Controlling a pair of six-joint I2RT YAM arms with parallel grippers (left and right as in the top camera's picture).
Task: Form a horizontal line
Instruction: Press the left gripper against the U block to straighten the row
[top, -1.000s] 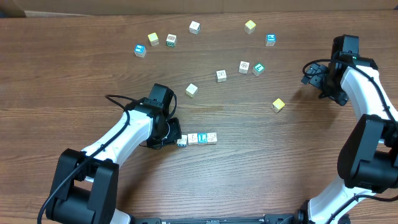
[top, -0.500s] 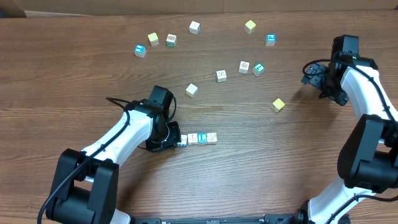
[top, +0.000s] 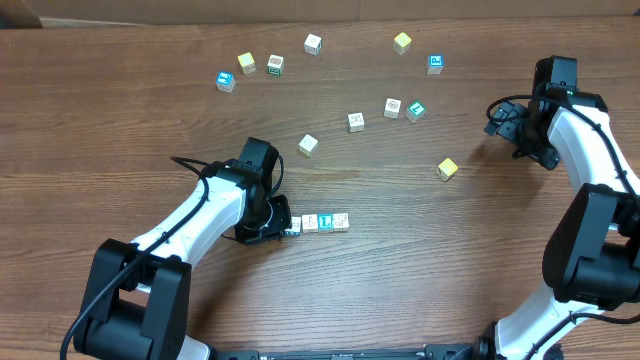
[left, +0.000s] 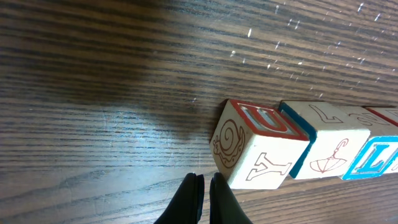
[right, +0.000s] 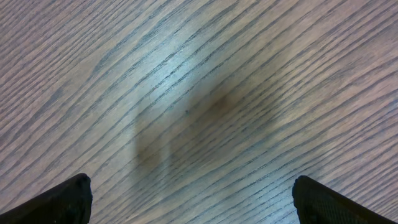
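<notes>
**Nearly done: one end slightly off**

Overhead: the horizontal line (top: 318, 223) lies on the table (top: 120, 130), about midway between the left and right edges and nearer the near edge than the far one. It is four cubes side by side. Its left end cube (top: 293, 229) sits a shade lower than the other three. The left gripper (top: 283, 224) is just beside that end. Other cubes lie scattered toward the far edge, and a yellow cube (top: 447, 169) sits toward the right edge, well apart from the row. The right gripper (top: 503, 117) hovers near the right edge, away from every cube.

Left wrist: the fingers (left: 194, 198) are pressed together and hold nothing. Their tips are just beside the end cube's lower corner; I cannot tell whether they touch it. The end cube sits turned, not flush against the next cube.

Right wrist: the fingers are spread wide over bare wood, with nothing between them.

The line looks all but formed. At most, a small nudge to square the end cube seems left.
</notes>
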